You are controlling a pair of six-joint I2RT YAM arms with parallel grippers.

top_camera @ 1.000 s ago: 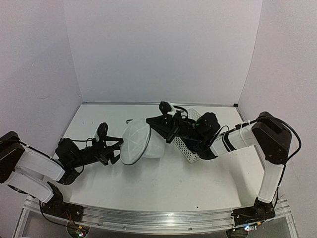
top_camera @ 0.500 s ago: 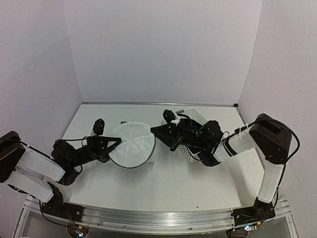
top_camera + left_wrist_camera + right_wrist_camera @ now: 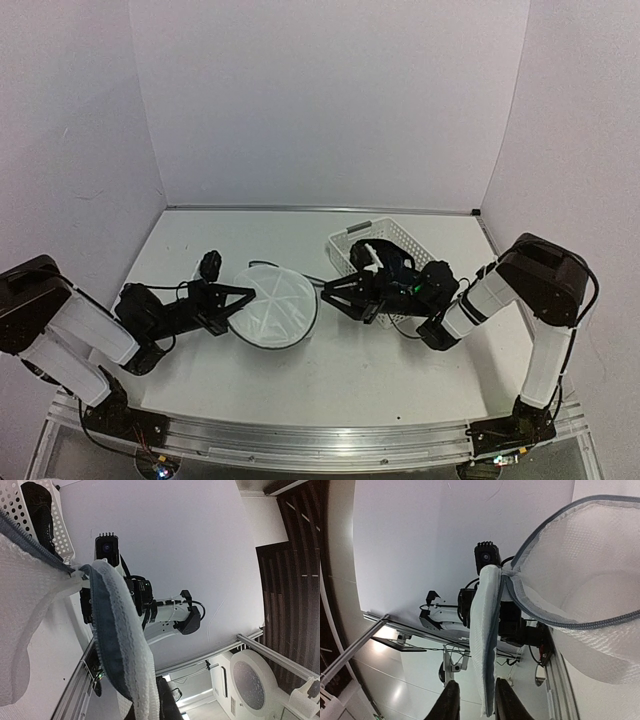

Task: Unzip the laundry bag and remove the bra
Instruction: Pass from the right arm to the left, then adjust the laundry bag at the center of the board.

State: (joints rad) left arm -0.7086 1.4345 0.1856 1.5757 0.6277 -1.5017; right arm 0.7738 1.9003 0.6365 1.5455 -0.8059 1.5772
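**A:** ok so what are the grippers actually doing here?

**B:** The left gripper [image 3: 238,300] is clamped on the left rim of the bag [image 3: 275,312]. In its wrist cam the grey-edged mesh fills the whole gap between the fingers. The right gripper [image 3: 328,293] is on the opposite rim, jaws partly open and still opening, with the mesh edge loose between them.

**A:** and the bag itself?

**B:** It's between the two sets of tips, well up over the table [image 3: 300,385], with the round spoked face turned up. I can't tell if its underside touches the table. Both wrist cams show a grey-banded flap standing apart from the rest of the mesh, so it gapes open along that stretch.

**A:** bra?

**B:** The bra [image 3: 39,502] looks to be the dark soft lump in the basket [image 3: 410,240], though I can't be sure. The basket sits just behind and to the right of the bag, with the right arm reaching across in front of it, well apart from the left gripper.
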